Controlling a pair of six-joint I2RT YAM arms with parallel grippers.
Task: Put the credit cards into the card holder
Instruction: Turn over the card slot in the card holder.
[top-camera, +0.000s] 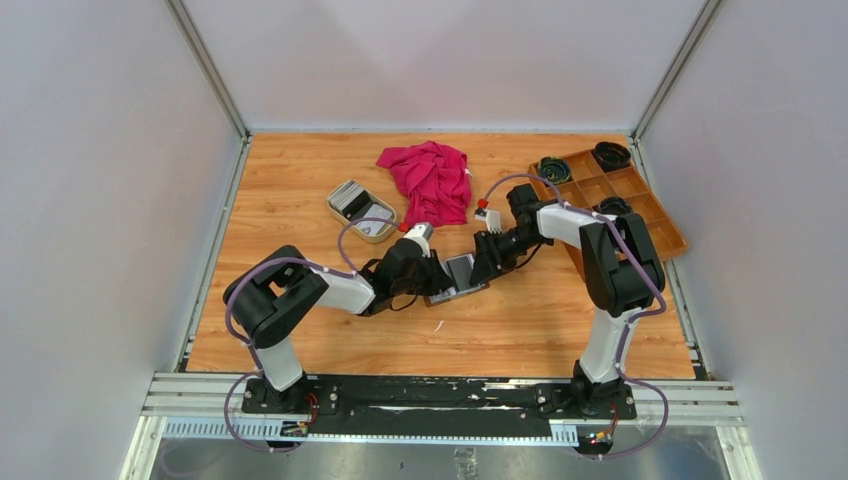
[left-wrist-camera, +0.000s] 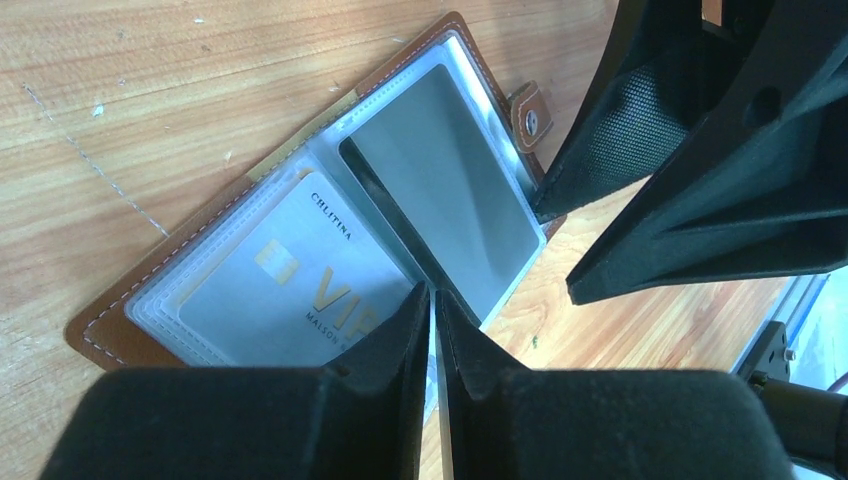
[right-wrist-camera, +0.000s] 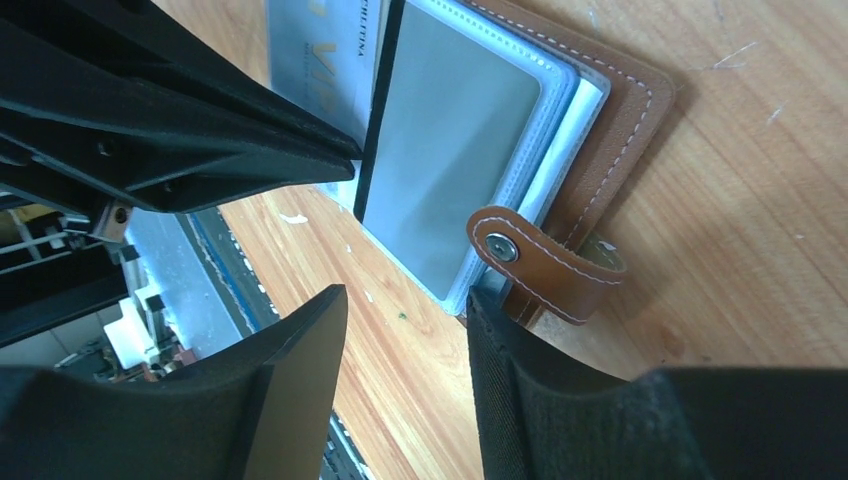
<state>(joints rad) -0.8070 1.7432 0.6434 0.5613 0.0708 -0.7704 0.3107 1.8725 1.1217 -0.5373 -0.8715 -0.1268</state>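
Black-and-white arms (top-camera: 345, 290) (purple cables (top-camera: 352, 228))

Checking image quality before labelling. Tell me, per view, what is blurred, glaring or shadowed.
Top external: evenly lit and sharp, soft shadows under the arms. Left wrist: the left gripper is blurred; the grey card it touches shows a dull sheen in the card holder. Right wrist: the right gripper is soft, the snap tab crisp.

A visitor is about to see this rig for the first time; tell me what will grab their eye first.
The brown leather card holder lies open mid-table where both arms meet, a silver VIP card in one clear sleeve. The left fingers touch a grey card at its other sleeve. Behind, a crimson cloth lies crumpled.
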